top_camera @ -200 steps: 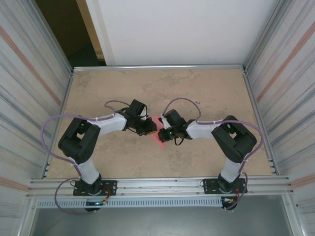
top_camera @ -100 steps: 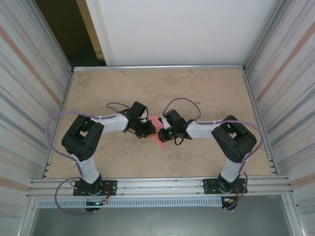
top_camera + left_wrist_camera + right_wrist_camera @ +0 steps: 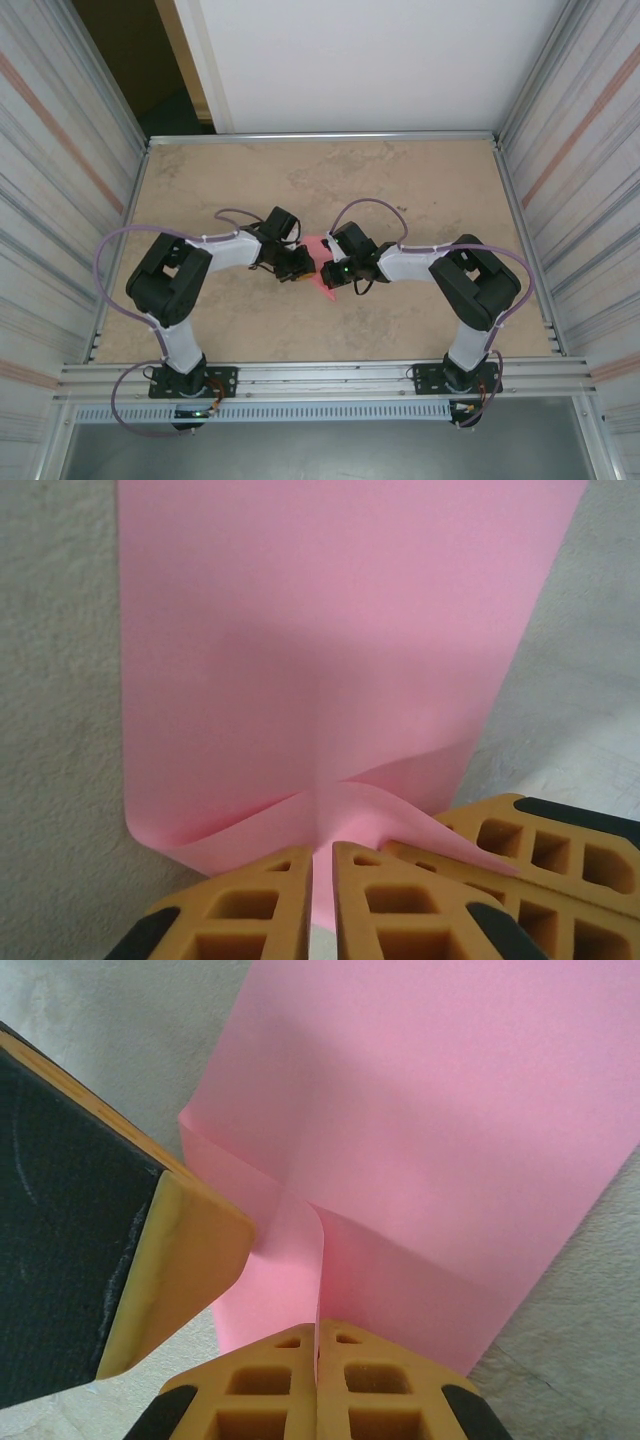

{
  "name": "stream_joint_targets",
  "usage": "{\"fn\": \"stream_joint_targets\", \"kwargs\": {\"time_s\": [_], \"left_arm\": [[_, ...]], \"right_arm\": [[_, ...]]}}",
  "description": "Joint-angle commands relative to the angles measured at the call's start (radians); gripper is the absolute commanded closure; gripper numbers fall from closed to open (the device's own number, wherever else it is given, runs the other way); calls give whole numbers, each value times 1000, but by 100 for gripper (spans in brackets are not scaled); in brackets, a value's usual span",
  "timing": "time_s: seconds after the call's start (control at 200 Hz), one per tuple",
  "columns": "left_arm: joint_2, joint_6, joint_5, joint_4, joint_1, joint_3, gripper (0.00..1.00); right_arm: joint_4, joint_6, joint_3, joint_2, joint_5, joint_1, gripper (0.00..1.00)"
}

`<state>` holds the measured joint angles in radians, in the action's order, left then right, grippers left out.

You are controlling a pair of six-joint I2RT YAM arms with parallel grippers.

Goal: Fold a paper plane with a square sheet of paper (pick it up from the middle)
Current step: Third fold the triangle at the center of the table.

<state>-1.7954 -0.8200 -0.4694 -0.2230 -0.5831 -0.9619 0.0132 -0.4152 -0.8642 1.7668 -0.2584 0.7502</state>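
Paper (image 3: 319, 244) lies near the middle of the table (image 3: 420, 190), pink, and both my grippers meet on it. My left gripper (image 3: 322, 858) has its fingers drawn almost together, over a raised fold at the paper's near edge. My right gripper (image 3: 317, 1332) has its fingers pressed flat together on a ridge of the same paper.

Each gripper crowds the other. In the left wrist view, the right gripper's orange fingers sit just right of my left fingers, against the paper. In the right wrist view, one left finger (image 3: 190, 1260), black pad showing, juts in at the paper's left.

From above, both wrists cover most of the paper, leaving a pink tip on the near side and a strip on the far side. Purple cables (image 3: 115, 250) loop off the arms on either side of the paper.

The table is mottled tan. Ribbed metal walls (image 3: 60, 150) flank it, and a white panel (image 3: 370, 60) stands beyond the paper. A dark opening (image 3: 130, 60) lies beyond and left of the paper, and a metal rail (image 3: 320, 375) runs on its near side.
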Motion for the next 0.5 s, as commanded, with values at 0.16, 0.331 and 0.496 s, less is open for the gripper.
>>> {"fn": "stream_joint_targets", "kwargs": {"time_s": [0.16, 0.331, 0.496], "left_arm": [[-24, 10, 23, -41, -3, -24, 86], [-32, 13, 30, -53, -3, -28, 86], [-45, 14, 48, -84, -3, -25, 86]], "right_arm": [[-55, -10, -6, 32, 18, -8, 100], [-53, -12, -6, 33, 17, -7, 99], [-55, -52, -9, 11, 29, -11, 88]]}}
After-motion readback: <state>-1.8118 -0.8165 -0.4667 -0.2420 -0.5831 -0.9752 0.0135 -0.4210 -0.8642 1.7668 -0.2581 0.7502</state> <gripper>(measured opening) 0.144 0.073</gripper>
